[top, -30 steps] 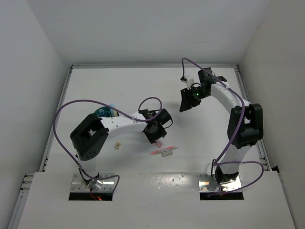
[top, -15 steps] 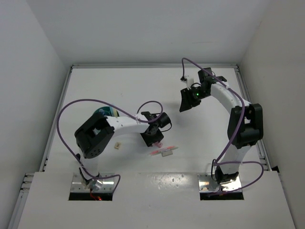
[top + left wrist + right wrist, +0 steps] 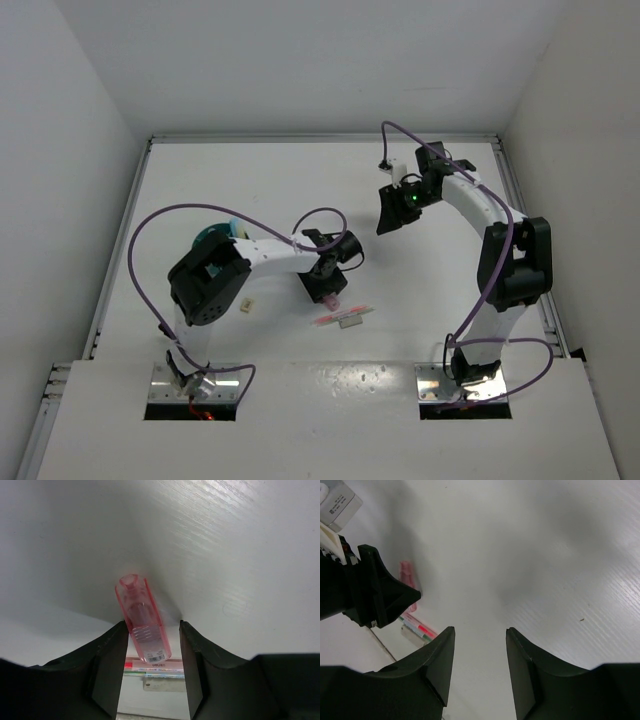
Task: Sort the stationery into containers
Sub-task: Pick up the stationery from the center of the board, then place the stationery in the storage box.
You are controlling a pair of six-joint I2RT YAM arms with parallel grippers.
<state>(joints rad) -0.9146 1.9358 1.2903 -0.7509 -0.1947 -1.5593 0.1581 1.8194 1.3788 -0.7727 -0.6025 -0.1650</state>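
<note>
A short clear-pink piece [image 3: 142, 625] lies on the white table between the fingers of my left gripper [image 3: 151, 630], which is open and straddles it; a gap shows on its right side. From above, the pink piece [image 3: 334, 298] pokes out just below that gripper [image 3: 325, 283]. The thin red pen [image 3: 343, 317] lies just beyond it, also seen as the pen [image 3: 155, 666] under the jaws. A tiny beige eraser [image 3: 245, 306] sits to the left. The teal container [image 3: 211, 238] is half hidden behind my left arm. My right gripper [image 3: 396, 214] hangs open and empty.
In the right wrist view the right gripper [image 3: 480, 632] looks down on bare table, with the left gripper [image 3: 370, 590], the pink piece [image 3: 407, 572] and the red pen [image 3: 417, 627] off to its left. White walls enclose the table [image 3: 300, 180] on three sides.
My left arm's elbow has swung right and forward, uncovering more of the teal container, and its gripper has settled lower around the pink piece. The right arm has not moved.
</note>
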